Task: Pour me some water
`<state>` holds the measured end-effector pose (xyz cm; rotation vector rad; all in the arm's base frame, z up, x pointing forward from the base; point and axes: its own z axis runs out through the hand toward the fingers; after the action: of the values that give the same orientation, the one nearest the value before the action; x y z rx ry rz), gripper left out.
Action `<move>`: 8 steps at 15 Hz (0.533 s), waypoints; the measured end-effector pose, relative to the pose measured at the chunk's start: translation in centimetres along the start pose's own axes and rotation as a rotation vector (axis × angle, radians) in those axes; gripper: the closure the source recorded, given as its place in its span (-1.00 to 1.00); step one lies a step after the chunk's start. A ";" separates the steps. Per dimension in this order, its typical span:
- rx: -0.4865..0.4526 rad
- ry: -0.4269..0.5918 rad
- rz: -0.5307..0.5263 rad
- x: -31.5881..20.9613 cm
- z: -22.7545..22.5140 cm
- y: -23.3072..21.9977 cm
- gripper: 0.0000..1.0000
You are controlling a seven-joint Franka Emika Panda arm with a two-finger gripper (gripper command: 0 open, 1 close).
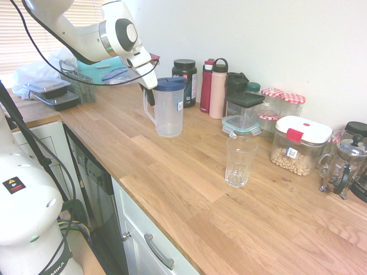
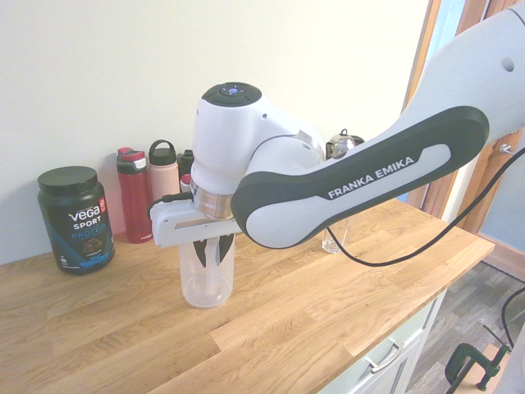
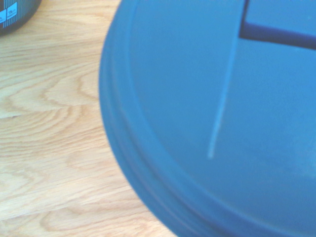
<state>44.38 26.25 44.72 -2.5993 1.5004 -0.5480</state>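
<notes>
Worktop (image 1: 172,172): light oak, banded grain.
Pitcher (image 1: 169,114): clear body, navy-blue lid (image 3: 222,113).
Drinking glass (image 1: 239,162): clear, faceted.
Protein tub (image 2: 74,220): black, white lettering, blue label band.
Bottles by the back edge: one dark red (image 1: 207,86), one pale pink (image 1: 218,89) with black cap.
Jars (image 1: 293,103): red-and-white gingham lids.
Storage box (image 1: 300,143): clear, white lid, red clip.
Arm (image 2: 369,164): white, dark grey panel.
</notes>
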 end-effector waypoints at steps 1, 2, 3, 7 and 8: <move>0.000 0.000 0.001 0.1 0.0 0.0 1.00; 0.000 -0.003 0.003 0.1 0.0 0.0 1.00; 0.000 -0.007 0.003 0.2 -0.1 0.1 1.00; 0.021 -0.023 -0.026 0.1 -2.1 2.8 1.00; 0.029 -0.032 -0.055 0.3 -3.4 3.9 1.00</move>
<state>40.19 24.31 46.98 -2.6214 1.4057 -0.5266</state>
